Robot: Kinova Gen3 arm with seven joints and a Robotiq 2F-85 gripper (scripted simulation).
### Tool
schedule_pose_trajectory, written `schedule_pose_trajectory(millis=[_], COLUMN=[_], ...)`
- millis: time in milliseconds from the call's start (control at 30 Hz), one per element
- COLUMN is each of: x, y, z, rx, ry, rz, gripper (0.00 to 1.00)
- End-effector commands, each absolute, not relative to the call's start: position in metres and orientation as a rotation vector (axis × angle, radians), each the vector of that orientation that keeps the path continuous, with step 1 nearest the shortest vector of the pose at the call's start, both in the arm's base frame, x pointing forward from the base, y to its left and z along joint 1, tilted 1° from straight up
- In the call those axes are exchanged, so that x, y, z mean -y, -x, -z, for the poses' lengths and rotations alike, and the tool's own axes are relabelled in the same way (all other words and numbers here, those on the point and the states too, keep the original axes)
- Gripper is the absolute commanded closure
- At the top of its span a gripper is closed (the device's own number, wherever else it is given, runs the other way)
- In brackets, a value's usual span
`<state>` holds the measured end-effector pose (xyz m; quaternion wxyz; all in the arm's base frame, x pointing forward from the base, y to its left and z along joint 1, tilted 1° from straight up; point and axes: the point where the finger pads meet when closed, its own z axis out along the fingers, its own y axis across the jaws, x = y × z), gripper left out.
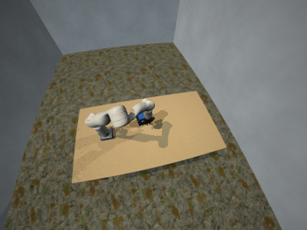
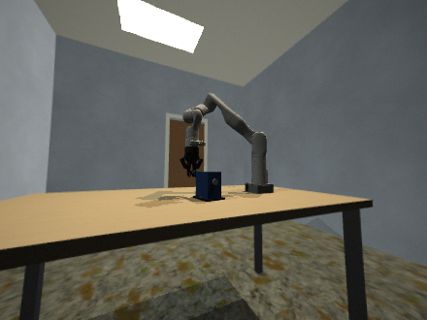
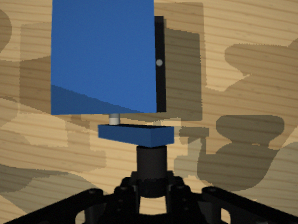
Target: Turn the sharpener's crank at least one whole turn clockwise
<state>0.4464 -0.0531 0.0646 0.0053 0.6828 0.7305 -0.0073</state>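
The blue pencil sharpener (image 3: 102,55) stands on the wooden table; it also shows in the exterior view (image 2: 209,185) and, partly hidden by the arm, in the top view (image 1: 141,118). Its blue crank arm (image 3: 136,135) lies across just below the body in the wrist view, on a short grey shaft (image 3: 114,119). The dark cylindrical knob (image 3: 151,162) sticks out from the crank's right end towards the camera. My gripper (image 3: 152,182) points down beside the sharpener and is shut on the knob. In the exterior view the gripper (image 2: 190,167) hangs at the sharpener's left top edge.
The arm's base (image 1: 106,133) is bolted to the table left of the sharpener. The sharpener's black base plate (image 3: 159,62) shows at its right side with a screw. A brown door (image 2: 181,154) is in the back wall.
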Motion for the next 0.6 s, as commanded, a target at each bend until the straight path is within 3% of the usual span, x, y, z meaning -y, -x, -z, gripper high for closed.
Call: schedule_pose_trajectory(millis=[0,567], x=[0.053,0.052], y=[-0.45,-0.463], z=[-0.061,-0.031], rx=[-2.288,-2.288], ry=[-2.139,-2.139], rz=[0.024,0.024], gripper=[1.0,1.0])
